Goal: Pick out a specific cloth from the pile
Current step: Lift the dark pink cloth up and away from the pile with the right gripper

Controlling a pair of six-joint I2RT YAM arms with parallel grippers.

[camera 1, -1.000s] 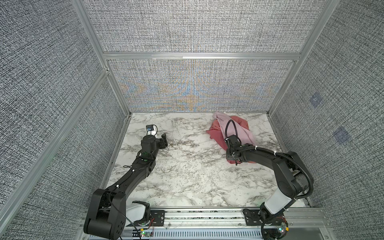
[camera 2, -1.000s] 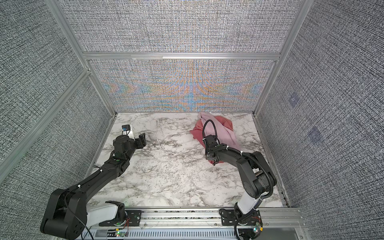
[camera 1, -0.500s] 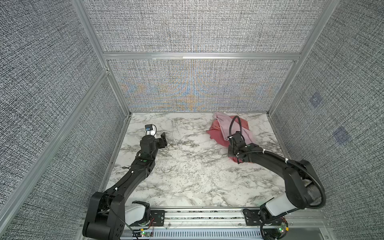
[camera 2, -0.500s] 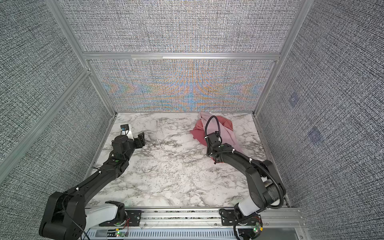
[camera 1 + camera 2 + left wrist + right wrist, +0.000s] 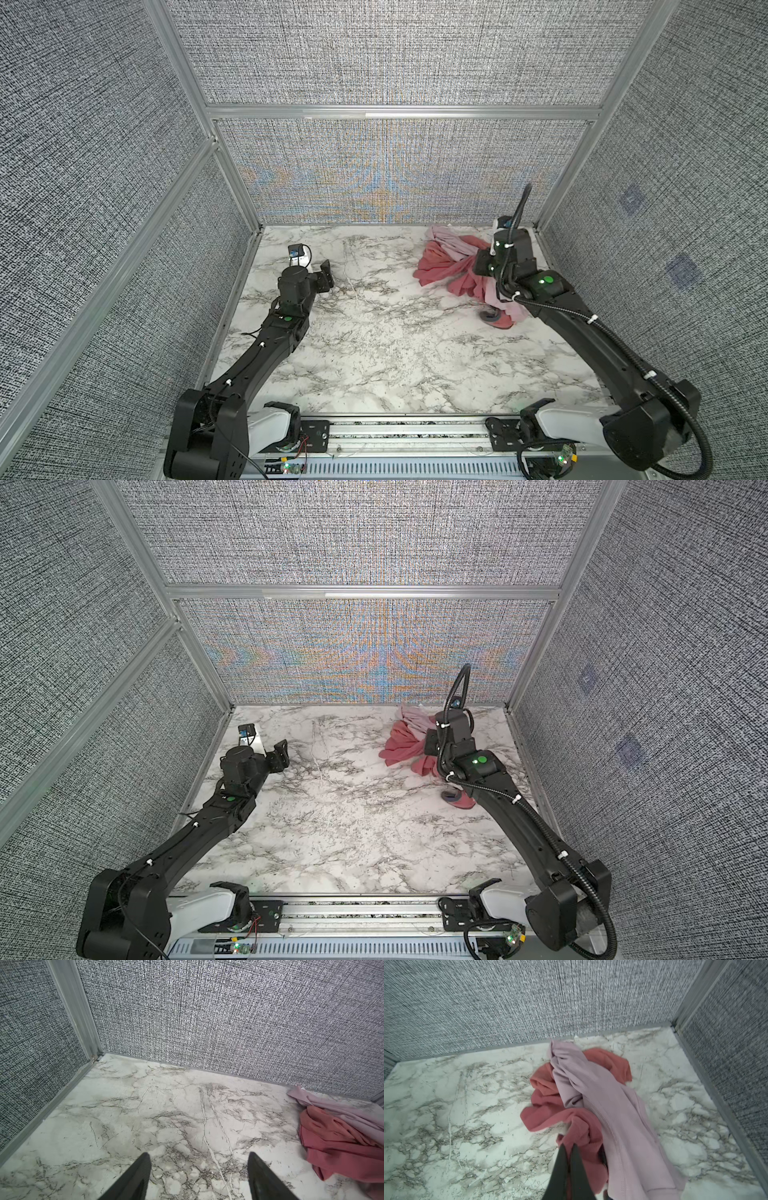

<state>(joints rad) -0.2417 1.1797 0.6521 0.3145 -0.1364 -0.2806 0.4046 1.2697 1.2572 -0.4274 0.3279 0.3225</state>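
Cloth (image 5: 546, 1118), dusty red, lies near the far right corner under the lilac garment (image 5: 602, 1095), stretching away from the right gripper (image 5: 569, 1148) pinching its near fold; left gripper (image 5: 199, 1167) gapes, far off.

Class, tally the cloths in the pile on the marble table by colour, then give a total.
Plain dusty-red soft fabric cloth: 1
Pale lilac-pink ribbed fabric cloth: 1
Red fabric garment with grey-blue trim: 1
Total in view: 3
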